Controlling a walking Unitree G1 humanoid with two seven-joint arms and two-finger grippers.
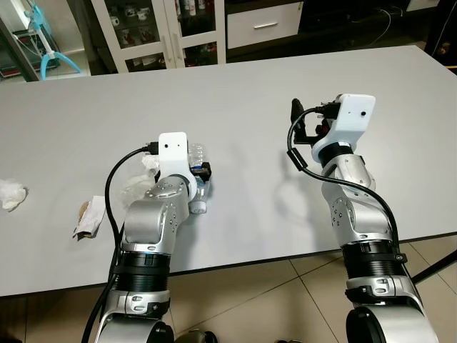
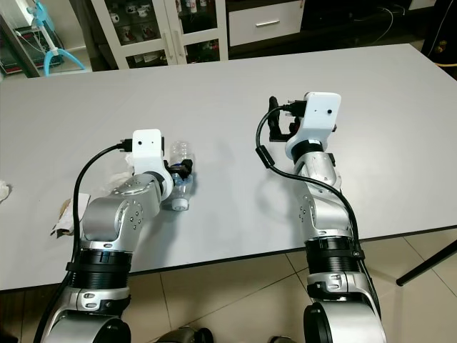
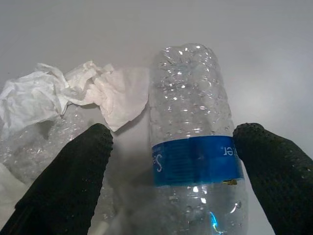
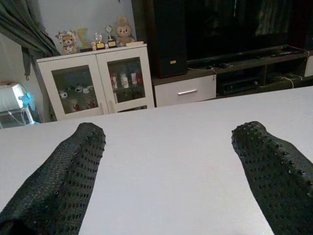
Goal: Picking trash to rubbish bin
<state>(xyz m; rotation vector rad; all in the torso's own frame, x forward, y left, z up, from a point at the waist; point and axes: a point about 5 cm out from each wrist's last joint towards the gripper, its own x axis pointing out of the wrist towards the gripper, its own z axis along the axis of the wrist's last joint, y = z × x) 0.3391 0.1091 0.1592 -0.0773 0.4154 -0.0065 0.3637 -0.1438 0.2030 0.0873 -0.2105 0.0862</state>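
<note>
Nearest, on the grey surface [image 1: 300, 214]: left tool [image 3: 173, 161] spread wide, one finger either side of a clear plastic bottle [image 3: 193, 132] with a blue label, lying flat, not gripped. Just beside the bottle, crumpled white tissue [image 3: 93, 90] and clear wrap [image 1: 134, 190]. Further left, a torn wrapper [image 1: 89, 216], and another tissue wad [image 1: 11, 194] at the edge. To the right, right tool [image 4: 168, 171] raised above bare surface, wide open, holding nothing. Beyond, a white glass-door cabinet [image 4: 95, 81].

Both head cameras look down on the same grey table [image 1: 235, 100], the left wrist camera sits close over a bottle [image 3: 193, 142], and the right wrist camera faces cabinets [image 4: 95, 81].
</note>
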